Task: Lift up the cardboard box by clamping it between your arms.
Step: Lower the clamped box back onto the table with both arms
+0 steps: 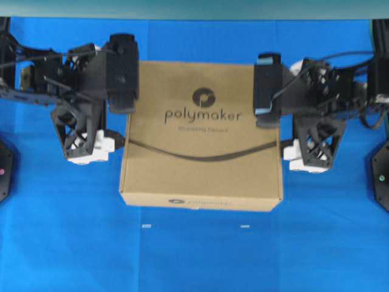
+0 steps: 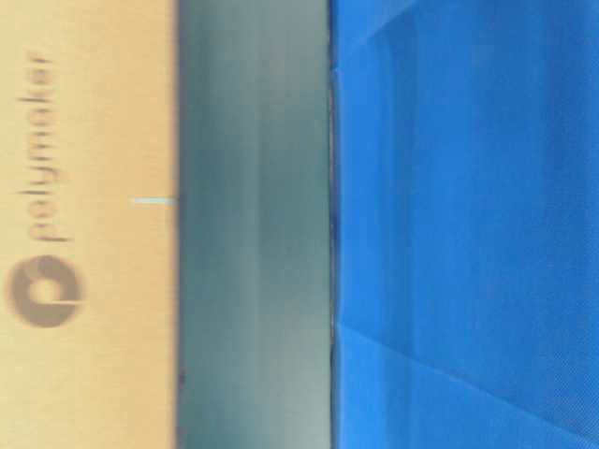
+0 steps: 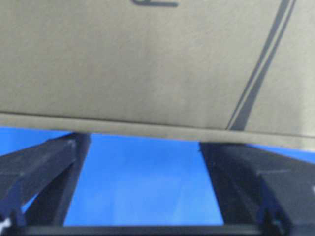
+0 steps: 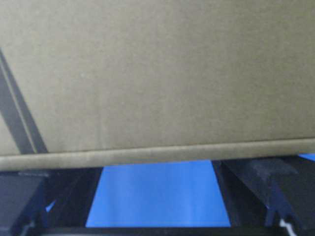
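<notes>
The cardboard box (image 1: 203, 140), flat and brown with the "polymaker" logo and a curved dark line, sits between my two arms. My left gripper (image 1: 124, 137) presses on its left side and my right gripper (image 1: 283, 152) on its right side. In the left wrist view the box (image 3: 147, 64) fills the top, and the left gripper (image 3: 145, 140) has its fingers wide apart with their tips at the box's edge. The right wrist view shows the same for the box (image 4: 157, 73) and the right gripper (image 4: 157, 164). Blue cloth shows under the box edge in both. In the table-level view a dark band separates the box (image 2: 84, 187) from the cloth.
Blue cloth (image 1: 194, 255) covers the table. Two small white marks (image 1: 146, 226) (image 1: 245, 226) lie in front of the box. Black arm bases stand at the left edge (image 1: 3, 170) and the right edge (image 1: 382, 179).
</notes>
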Robot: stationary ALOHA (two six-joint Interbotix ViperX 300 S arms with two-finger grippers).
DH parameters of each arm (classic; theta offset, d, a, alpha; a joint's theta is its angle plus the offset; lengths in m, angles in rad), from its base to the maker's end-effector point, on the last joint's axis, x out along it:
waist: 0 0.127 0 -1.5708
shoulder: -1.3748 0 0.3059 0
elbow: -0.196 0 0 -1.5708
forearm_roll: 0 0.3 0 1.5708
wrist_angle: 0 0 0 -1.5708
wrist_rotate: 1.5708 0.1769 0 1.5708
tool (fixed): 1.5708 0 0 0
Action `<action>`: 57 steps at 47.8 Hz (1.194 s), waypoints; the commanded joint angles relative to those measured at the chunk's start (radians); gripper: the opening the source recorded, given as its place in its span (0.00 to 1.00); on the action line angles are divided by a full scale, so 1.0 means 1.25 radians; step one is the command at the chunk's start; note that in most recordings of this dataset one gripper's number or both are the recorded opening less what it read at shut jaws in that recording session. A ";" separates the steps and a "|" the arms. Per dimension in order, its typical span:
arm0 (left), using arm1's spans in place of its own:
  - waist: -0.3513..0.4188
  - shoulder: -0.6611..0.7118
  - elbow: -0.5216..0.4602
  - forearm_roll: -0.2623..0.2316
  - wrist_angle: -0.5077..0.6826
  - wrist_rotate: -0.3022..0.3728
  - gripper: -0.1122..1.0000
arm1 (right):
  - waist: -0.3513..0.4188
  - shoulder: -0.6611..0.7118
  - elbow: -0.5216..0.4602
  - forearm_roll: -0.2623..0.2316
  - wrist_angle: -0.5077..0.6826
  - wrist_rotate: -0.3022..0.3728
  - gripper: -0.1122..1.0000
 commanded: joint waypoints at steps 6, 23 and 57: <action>-0.011 0.004 0.031 -0.004 -0.102 -0.010 0.88 | -0.010 0.002 0.045 0.002 -0.102 0.021 0.99; -0.015 0.050 0.104 -0.004 -0.175 -0.009 0.88 | -0.010 0.028 0.112 0.002 -0.211 0.020 0.99; -0.018 0.137 0.222 -0.004 -0.328 -0.010 0.88 | -0.010 0.144 0.216 0.002 -0.393 0.013 0.99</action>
